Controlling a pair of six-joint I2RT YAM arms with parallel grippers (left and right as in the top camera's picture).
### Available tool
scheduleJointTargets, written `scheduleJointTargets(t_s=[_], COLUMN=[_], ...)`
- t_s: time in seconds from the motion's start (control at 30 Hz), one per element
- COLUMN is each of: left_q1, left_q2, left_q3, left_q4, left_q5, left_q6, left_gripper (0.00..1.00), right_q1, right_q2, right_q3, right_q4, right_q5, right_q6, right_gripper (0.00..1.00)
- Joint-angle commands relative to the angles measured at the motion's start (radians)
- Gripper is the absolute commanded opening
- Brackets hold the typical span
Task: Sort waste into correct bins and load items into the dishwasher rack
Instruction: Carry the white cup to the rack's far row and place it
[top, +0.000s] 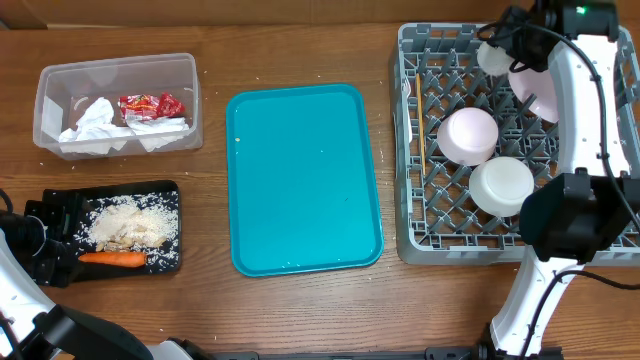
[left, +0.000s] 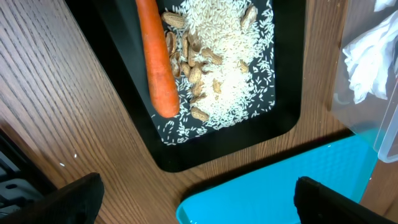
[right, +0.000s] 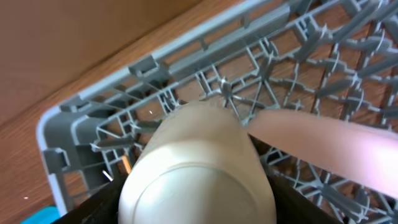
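The grey dishwasher rack (top: 415, 215) stands at the right with two white bowls (top: 468, 135) (top: 501, 185) upside down in it. A pink plate (top: 537, 92) stands on edge at its far side, and a thin wooden stick (top: 421, 152) lies near its left wall. My right gripper (top: 500, 45) is shut on the small white cup (top: 492, 58) over the rack's far left part. In the right wrist view the cup (right: 196, 177) fills the jaws (right: 196, 208) beside the plate (right: 329, 146). My left gripper (left: 199, 199) is open and empty, beside the black tray (left: 205, 152).
The clear tub (top: 48, 95) at the far left holds white napkins (top: 95, 125) and the red wrapper (top: 150, 105). The black tray (top: 175, 225) holds pale grains (top: 130, 225) and the carrot (top: 112, 258). The teal tray (top: 300, 180) lies mid-table. The left arm (top: 30, 240) is at the table's left edge.
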Motion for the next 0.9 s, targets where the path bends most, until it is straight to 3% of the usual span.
scheduleJointTargets(t_s=[0.0,0.1,0.17,0.2,0.43,0.6,0.87], left_q1=[0.003,0.003,0.003,0.003,0.003,0.003,0.003], left_q2=[0.005,0.005,0.005,0.005,0.005,0.005,0.005], left_q3=[-0.002,-0.002,-0.002,-0.002,-0.002,-0.002,-0.002], left_q4=[0.001,0.001,0.001,0.001,0.001,0.001,0.001], left_q5=[0.004,0.004,0.004,0.004,0.004,0.004,0.004], left_q6=[-0.013,-0.013,-0.013,-0.013,-0.013,-0.013,-0.013], left_gripper=[1.0,1.0,1.0,1.0,1.0,1.0,1.0], right_q1=[-0.002,-0.002,-0.002,-0.002,-0.002,-0.002,-0.002], right_q2=[-0.019,-0.019,-0.019,-0.019,-0.02,-0.052,-0.298], right_q3=[-0.024,-0.021,-0.02,-0.02,0.006,0.164,0.274], right_q4=[0.006,0.001,-0.003,-0.007,-0.071,-0.245,-0.481], right_q5=[0.001,-0.009,-0.043,-0.053,-0.103,-0.103,-0.202], right_q6=[-0.007,-0.011,-0.033,-0.033,-0.06,-0.059,-0.059], right_gripper=[0.67,0.71,0.84,0.84,0.88,0.9,0.9])
